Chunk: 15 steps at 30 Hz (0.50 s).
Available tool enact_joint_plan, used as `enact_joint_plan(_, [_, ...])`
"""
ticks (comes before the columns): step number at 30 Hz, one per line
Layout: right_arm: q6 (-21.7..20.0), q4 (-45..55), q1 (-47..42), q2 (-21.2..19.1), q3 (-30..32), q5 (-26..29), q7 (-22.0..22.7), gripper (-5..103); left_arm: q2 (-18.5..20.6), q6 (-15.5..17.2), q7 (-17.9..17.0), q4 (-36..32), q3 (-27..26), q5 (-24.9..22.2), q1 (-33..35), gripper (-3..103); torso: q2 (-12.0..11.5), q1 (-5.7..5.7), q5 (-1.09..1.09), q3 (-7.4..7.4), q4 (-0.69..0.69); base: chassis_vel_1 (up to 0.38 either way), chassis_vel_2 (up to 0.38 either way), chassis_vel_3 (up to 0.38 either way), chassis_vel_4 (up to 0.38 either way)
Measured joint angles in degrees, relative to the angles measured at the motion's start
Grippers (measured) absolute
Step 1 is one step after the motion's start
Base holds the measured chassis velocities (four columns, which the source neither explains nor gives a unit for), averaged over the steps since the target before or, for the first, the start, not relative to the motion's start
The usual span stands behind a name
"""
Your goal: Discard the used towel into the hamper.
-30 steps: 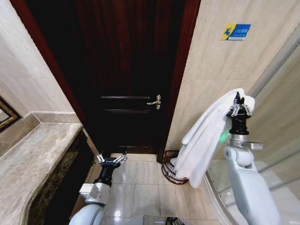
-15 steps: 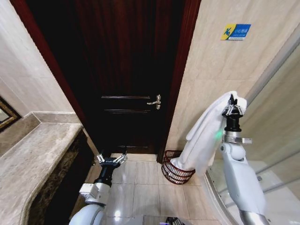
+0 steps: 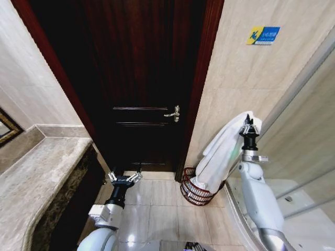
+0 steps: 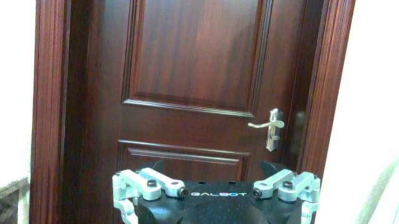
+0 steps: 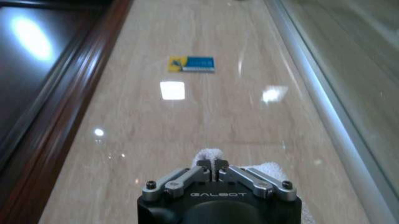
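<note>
White terry cloth, the used towel [image 3: 222, 157], hangs from the right gripper [image 3: 248, 125], whose fingers are pinched together on the towel's upper edge, as the right wrist view confirms [image 5: 215, 169]. The right arm is raised upright beside the beige tiled wall [image 3: 235, 78], next to the glass shower screen [image 3: 309, 130]. The cloth drapes down and toward the robot's left, and its lower end reaches into the mouth of the hamper [image 3: 194, 191]. The hamper, a dark reddish-brown wire basket, stands on the tiled floor [image 3: 157, 209] in the corner between the wall and the dark wooden door [image 3: 141, 78], just beside the door frame. A blue and yellow sign [image 3: 263, 35] is fixed high on the wall. The left gripper [image 3: 124, 178] is held low in front of the door, well apart from the towel, its fingers spread wide and holding nothing; the left wrist view faces the door and its lever handle [image 4: 269, 125]. A marble counter [image 3: 36, 178] lies to the robot's left
</note>
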Motion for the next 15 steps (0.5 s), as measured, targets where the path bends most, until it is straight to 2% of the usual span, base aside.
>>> enact_joint_plan(15, [1.09,-7.45,2.26,2.58,-1.35,1.62,-1.63,2,0.01,0.0,0.0,0.0,0.0,0.0,0.0,100,0.0,0.0,-0.01,0.0,0.0,0.0,0.0,0.0,0.0])
